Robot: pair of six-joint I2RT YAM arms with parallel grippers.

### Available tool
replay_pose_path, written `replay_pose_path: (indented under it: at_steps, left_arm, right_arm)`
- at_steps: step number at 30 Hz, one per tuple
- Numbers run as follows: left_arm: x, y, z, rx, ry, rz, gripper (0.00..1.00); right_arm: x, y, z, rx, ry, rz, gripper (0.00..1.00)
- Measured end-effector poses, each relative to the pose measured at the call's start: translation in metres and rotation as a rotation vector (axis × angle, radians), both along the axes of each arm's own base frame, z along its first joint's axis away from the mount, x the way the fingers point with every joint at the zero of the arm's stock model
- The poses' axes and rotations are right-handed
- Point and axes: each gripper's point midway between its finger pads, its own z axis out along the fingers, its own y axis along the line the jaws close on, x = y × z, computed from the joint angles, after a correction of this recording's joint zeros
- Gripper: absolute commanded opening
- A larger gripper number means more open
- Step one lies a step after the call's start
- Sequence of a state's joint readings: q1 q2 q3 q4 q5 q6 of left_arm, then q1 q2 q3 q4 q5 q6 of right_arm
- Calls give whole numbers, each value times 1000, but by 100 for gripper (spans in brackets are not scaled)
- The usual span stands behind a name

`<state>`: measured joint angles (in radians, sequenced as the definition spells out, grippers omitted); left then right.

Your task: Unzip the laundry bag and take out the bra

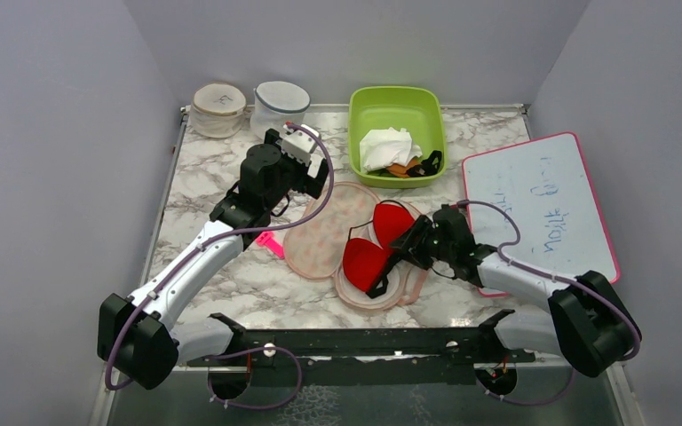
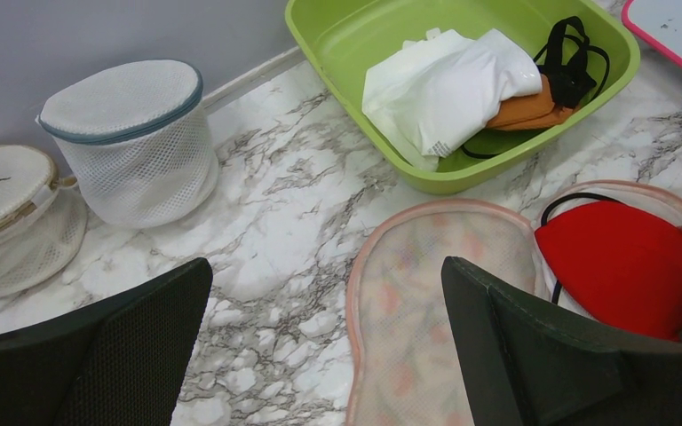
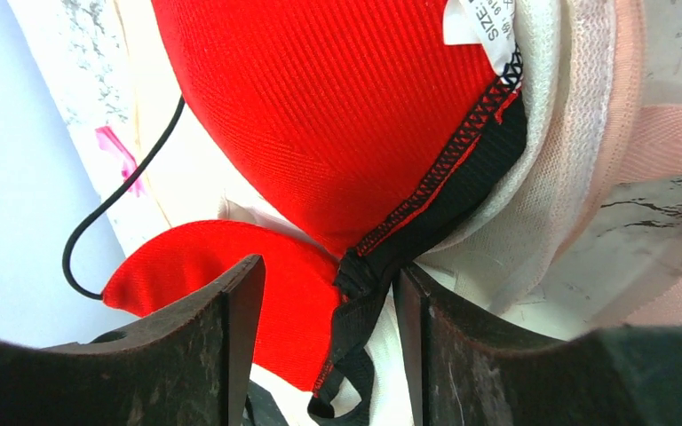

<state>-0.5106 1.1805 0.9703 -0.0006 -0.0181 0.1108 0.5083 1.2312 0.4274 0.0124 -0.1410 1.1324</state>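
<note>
The peach laundry bag [image 1: 324,235] lies open on the surface [image 1: 222,177] with the red bra [image 1: 366,259] in its right half. The green tub [image 1: 355,142] behind holds a white cloth [image 1: 384,146] and a small black-and-orange thing [image 1: 413,169]. The right arm [image 1: 515,275] reaches low, its right fingers [image 3: 462,355] apart around the bra's black middle, not squeezing, while the left arm [image 1: 213,248] is raised over the bag's left flap, its left fingers [image 2: 124,355] spread wide and holding nothing.

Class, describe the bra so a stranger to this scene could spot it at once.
On the marble table, just in front of the green tub, a peach laundry bag lies open. The bra sits in its right half: two bright red cups with black trim, against pale mesh.
</note>
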Motion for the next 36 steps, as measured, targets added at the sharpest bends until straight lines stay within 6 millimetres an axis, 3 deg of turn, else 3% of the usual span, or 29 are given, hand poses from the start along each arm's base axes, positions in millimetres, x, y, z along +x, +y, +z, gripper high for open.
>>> replay_pose_path:
  at_steps: [9, 14, 21, 25, 36]
  left_arm:
    - [-1, -2, 0, -9, 5, -9, 98]
    - [-2, -3, 0, -14, 8, -15, 98]
    - [-2, -5, 0, -16, 9, -23, 98]
    - [-2, -5, -1, -17, 13, -24, 98]
    - [-1, -8, -7, -20, 31, -30, 98]
  right_arm:
    - [1, 1, -8, 63, 7, -59, 53]
    - [-1, -2, -15, 120, -3, -112, 40]
    - [1, -4, -20, 180, -21, -172, 36]
    - [6, -1, -18, 205, -46, -175, 24]
    - [15, 4, -8, 241, -85, -177, 36]
